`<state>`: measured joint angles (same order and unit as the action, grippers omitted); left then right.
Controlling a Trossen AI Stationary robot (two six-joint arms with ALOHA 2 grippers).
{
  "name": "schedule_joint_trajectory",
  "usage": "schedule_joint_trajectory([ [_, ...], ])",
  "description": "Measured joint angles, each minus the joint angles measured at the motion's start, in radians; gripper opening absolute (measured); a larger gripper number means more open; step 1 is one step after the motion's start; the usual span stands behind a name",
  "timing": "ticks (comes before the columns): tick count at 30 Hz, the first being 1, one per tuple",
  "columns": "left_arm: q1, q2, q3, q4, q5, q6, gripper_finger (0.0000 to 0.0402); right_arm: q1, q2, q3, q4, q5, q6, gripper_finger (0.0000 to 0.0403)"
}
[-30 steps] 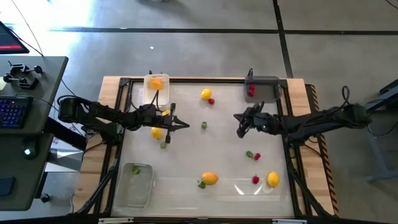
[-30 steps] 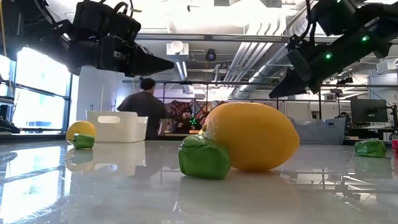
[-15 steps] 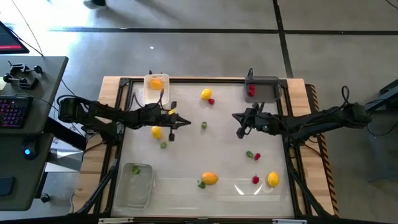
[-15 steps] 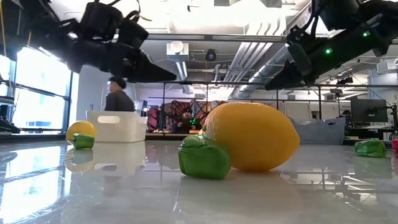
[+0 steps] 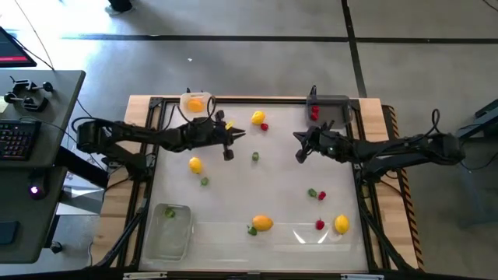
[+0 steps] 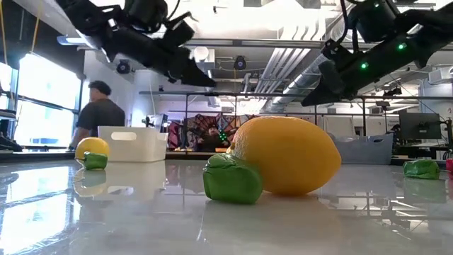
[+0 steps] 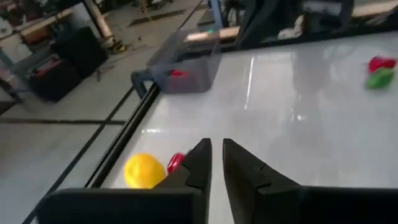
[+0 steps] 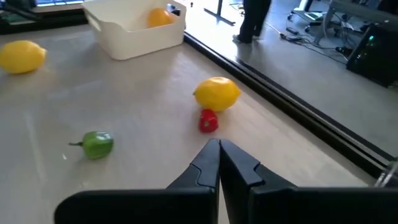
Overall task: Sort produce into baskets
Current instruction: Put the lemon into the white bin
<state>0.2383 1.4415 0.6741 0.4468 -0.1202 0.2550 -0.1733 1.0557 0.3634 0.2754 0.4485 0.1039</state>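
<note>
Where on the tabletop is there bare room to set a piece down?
Bare: the middle, between the green piece and the lower-middle yellow fruit; also between the clear tray and that fruit. Crowded: near the white tray and the lower right.

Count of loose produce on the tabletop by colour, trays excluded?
yellow pieces: 4
orange pieces: 0
red pieces: 3
green pieces: 4
Total: 11
</note>
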Motion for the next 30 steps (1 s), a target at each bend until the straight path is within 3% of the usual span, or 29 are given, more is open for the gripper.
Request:
schedule_joint_trajectory([
  [9,0.03,0.203,0.119,-0.015,-0.074,-0.031,0.0093,-0.071,0.0,0.0,0.067,-0.029,-0.069,0.0001],
  [16,0.031,0.324,0.293,-0.215,-0.139,-0.112,0.014,-0.119,0.0,0.0,0.099,-0.137,-0.1,0.0001],
  [22,0.031,0.388,0.399,-0.334,-0.223,-0.128,0.0186,-0.157,0.0,0.001,0.104,-0.196,-0.158,0.0001],
  [30,0.083,0.42,0.441,-0.366,-0.2,-0.162,0.0237,-0.181,0.0,0.002,0.103,-0.22,-0.162,0.0001],
])
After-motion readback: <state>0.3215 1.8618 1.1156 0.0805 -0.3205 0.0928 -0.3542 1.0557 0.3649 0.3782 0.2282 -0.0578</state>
